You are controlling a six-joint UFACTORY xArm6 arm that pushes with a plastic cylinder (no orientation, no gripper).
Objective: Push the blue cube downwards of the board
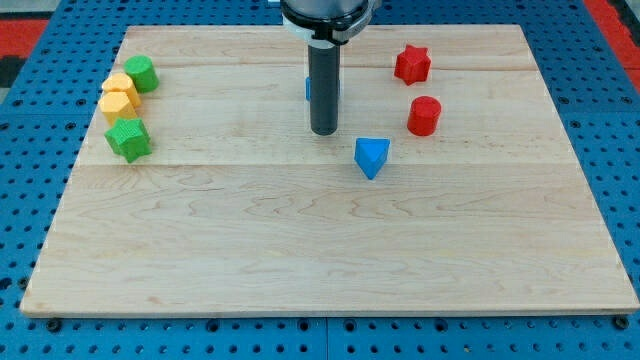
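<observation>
The blue cube [307,88] sits near the top middle of the wooden board [320,250]. It is mostly hidden behind my dark rod, and only thin blue slivers show on either side. My tip [322,133] rests on the board just below the cube, on its bottom side. Whether the tip touches the cube cannot be told. A second blue block, wedge-shaped [371,157], lies just to the lower right of the tip, a small gap away.
A red star [412,64] and a red cylinder [424,115] stand at the upper right. At the upper left are a green block [141,73], two yellow blocks [120,85] [117,104] and a green star [128,139].
</observation>
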